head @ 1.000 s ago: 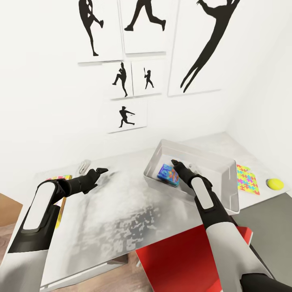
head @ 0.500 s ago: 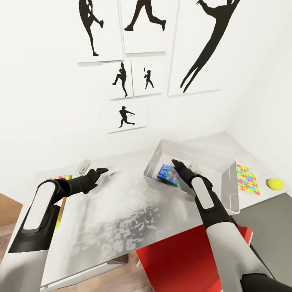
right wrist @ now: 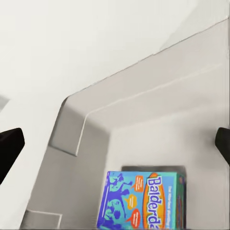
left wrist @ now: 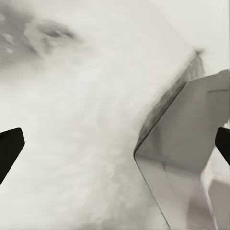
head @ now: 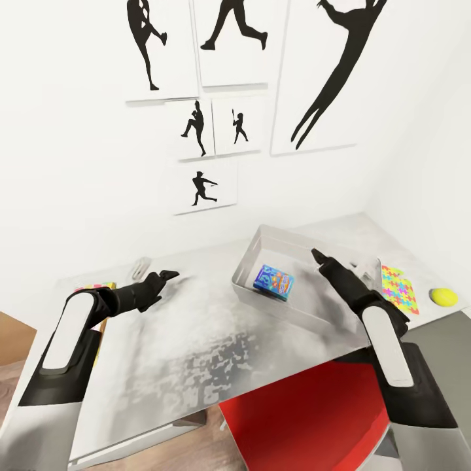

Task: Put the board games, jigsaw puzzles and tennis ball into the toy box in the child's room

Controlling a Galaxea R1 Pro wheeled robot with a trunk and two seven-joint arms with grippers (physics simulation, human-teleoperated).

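The grey toy box (head: 252, 297) stands on the white table (head: 196, 340) at the right. A blue board game (head: 274, 282) lies flat inside it, also seen in the right wrist view as a blue and orange box (right wrist: 143, 199). My right gripper (head: 319, 256) hangs open above the box's middle, apart from the game. My left gripper (head: 167, 275) is open and empty over the table, left of the toy box (left wrist: 182, 143). A colourful jigsaw puzzle (head: 399, 290) and the yellow tennis ball (head: 444, 297) lie to the right of the box.
A colourful flat item (head: 97, 288) lies at the table's left end, partly hidden by my left arm. A small white part of my left gripper shows by the wall. A red chair (head: 307, 418) stands under the table's front edge. Silhouette pictures hang on the wall.
My right gripper has lifted off the board game and moved up and to the right; the game stays in the box. The left gripper barely shifted.
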